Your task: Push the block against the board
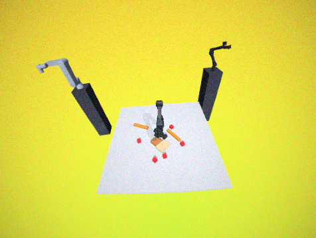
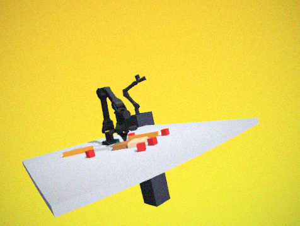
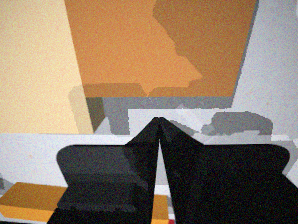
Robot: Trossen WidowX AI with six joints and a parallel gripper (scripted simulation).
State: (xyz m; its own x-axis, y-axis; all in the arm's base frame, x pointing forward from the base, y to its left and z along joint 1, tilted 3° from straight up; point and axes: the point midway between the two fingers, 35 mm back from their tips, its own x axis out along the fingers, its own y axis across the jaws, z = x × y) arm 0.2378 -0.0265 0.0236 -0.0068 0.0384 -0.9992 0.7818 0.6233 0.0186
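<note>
The orange-brown square block [image 1: 155,141] [image 2: 120,146] [image 3: 150,45] lies flat on the white table [image 1: 186,169] [image 2: 195,136]. The pale tan board [image 1: 162,145] [image 2: 136,142] [image 3: 32,65] lies against one side of it; in the wrist view their shared edge runs straight and the two sides touch. My gripper [image 1: 160,135] [image 2: 123,134] [image 3: 158,121] is shut and empty. Its tip is low over the table, just short of the block's near edge, on the side away from the front of the table. I cannot tell whether it touches the block.
Two orange bars [image 1: 141,126] [image 1: 173,134] lie either side of the arm; one shows in the wrist view [image 3: 25,200]. Several small red cubes [image 1: 139,140] [image 1: 182,143] [image 1: 155,159] ring the block and board. Two dark pillars [image 1: 91,108] [image 1: 210,91] stand at the table's back corners.
</note>
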